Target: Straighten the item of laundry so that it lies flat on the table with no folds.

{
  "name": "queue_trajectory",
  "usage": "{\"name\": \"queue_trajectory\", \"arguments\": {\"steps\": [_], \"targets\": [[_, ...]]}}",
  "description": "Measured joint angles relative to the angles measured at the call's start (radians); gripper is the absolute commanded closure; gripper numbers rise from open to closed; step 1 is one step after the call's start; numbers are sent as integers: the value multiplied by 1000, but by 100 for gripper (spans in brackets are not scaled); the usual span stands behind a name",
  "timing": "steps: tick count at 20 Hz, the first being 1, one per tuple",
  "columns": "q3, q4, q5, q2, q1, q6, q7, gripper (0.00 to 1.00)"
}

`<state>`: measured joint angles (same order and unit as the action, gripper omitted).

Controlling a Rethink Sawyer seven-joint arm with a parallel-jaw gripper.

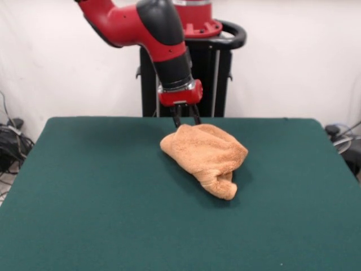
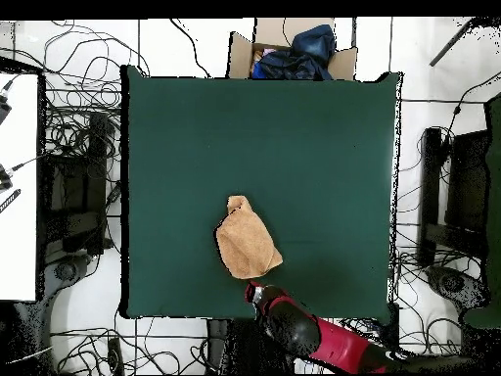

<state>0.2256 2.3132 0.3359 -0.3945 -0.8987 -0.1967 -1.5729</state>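
One dark green felt-covered rectangular counter (image 1: 101, 192) fills most of the front view, cable tangles on the floor past its left edge. One red and black robot arm (image 1: 152, 34) comes down at centre, ending in one tool (image 1: 186, 119) with two thin dark fingers (image 1: 177, 119) just at the far edge of the towel. The fingers stand wide open and touch or nearly touch the cloth; they do not pinch it. One orange-tan terry-cloth towel (image 1: 206, 155) lies bunched right of centre on the counter, folded over itself into a rounded lump, with a narrower rolled end pointing toward the near right. Not flat, several folds visible.

Overhead: white surface at the left edge, many loose cables around the counter (image 2: 323, 147). The same single towel (image 2: 247, 241) sits a little left of the counter's centre, toward the robot-side edge, a small lobe sticking out on its far end. Arm (image 2: 308, 333) enters from the bottom, the tool (image 2: 254, 291) at the towel's lower right corner. One open cardboard box with dark blue cloth (image 2: 298, 51) beyond the far edge.
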Motion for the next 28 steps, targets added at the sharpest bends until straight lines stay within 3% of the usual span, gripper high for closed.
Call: {"name": "queue_trajectory", "arguments": {"steps": [22, 23, 28], "targets": [[0, 0, 0, 0, -4, 0, 0, 0], [0, 0, 0, 0, -4, 0, 0, 100], [0, 0, 0, 0, -4, 0, 0, 100]]}}
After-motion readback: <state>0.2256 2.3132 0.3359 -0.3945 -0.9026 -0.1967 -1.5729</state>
